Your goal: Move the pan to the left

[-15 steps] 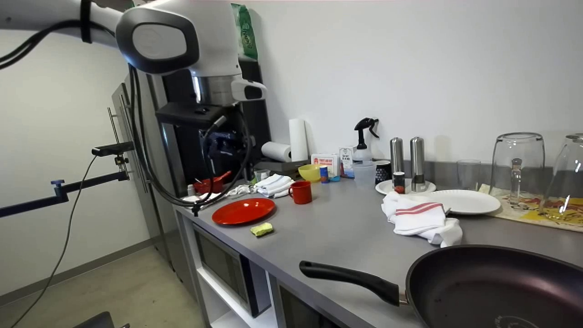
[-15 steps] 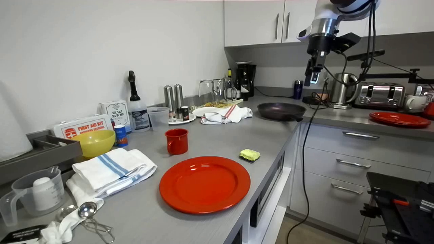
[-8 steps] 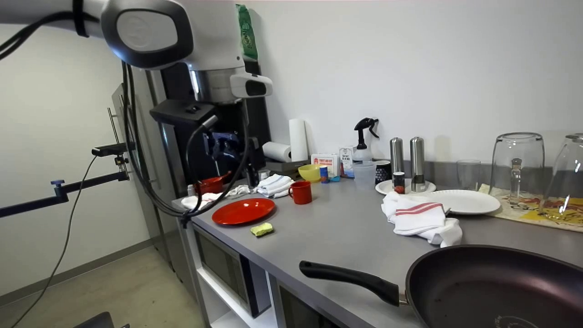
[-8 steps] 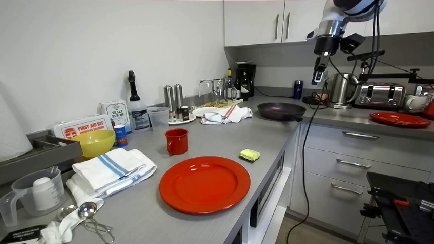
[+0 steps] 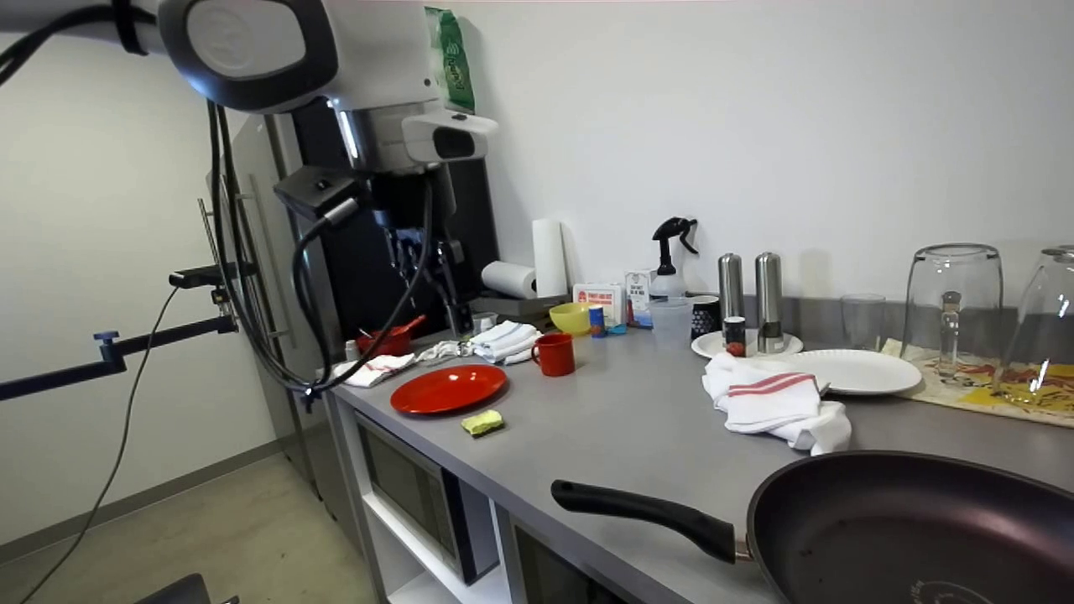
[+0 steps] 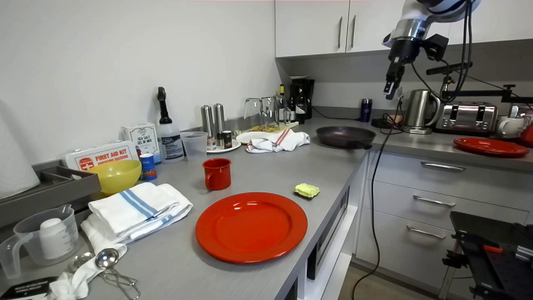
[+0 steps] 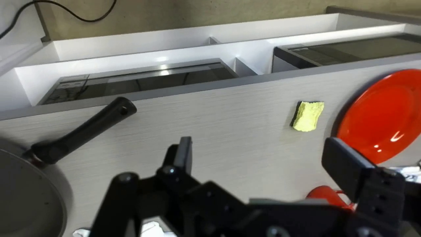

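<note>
At the bottom of the wrist view, the gripper (image 7: 259,144) spans the foreground with its 2 fingers (image 7: 184,156) set wide apart. Only the grey countertop (image 7: 236,144) shows in the gap at the level of the fingertips; the tool holds nothing. The yellow sponge (image 7: 308,116) lies on the countertop, seen beyond the tips, and the finger at the right of this view covers part of the red plate (image 7: 384,112). The pan (image 7: 26,194) lies at the left margin, cut by the frame and outside the spread of the fingers. Its black handle (image 7: 85,131) slants up and to the right, the end at the countertop's front edge, apart from the nearer finger.

In an exterior view, the arm (image 5: 382,50) extends from the upper left, and the gripper hangs from its end with fingers pointing down. From this side the width of the gap cannot be told. The pan fills the lower right corner, well apart from the tool, its handle directed to the left. A white towel with red stripes (image 5: 772,407) lies just behind the pan.

In an exterior view, a steel kettle (image 6: 417,110) appears to the right of the gripper, whose fingers overlap in the line of sight, above countertop height. The pan rests flat on the countertop, below the gripper and to its left as seen here, apart from the fingertips; the towel lies just beside it.
</note>
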Robot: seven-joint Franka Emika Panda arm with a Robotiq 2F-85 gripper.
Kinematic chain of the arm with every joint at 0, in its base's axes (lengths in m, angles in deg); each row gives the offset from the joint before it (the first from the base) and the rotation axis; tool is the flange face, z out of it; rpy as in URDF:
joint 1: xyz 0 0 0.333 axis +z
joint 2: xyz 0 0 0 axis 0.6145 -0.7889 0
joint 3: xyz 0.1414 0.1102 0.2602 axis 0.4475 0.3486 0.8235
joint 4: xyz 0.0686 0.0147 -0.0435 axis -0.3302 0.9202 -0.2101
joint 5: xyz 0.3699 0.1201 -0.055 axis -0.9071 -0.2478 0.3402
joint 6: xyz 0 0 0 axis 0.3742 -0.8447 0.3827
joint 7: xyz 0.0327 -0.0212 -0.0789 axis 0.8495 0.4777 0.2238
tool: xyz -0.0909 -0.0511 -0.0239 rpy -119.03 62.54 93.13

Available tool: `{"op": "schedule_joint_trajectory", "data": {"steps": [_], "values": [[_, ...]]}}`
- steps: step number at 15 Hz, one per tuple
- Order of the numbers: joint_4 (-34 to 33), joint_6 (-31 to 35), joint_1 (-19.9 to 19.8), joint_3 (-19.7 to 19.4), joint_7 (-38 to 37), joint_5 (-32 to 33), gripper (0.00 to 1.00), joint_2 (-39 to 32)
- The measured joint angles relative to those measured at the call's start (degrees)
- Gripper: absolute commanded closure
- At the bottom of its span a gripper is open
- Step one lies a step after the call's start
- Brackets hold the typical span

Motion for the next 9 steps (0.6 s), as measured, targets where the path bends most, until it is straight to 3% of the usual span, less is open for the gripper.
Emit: {"op": "schedule_joint_trajectory", "data": {"steps": [4,9], "values": [[1.2,7.0,0.8,4.2,-9.0,0.5,0.00,-0.2],[3.6,14.9,0.0,6.6,-18.5,7.6,0.00,-1.6]]}}
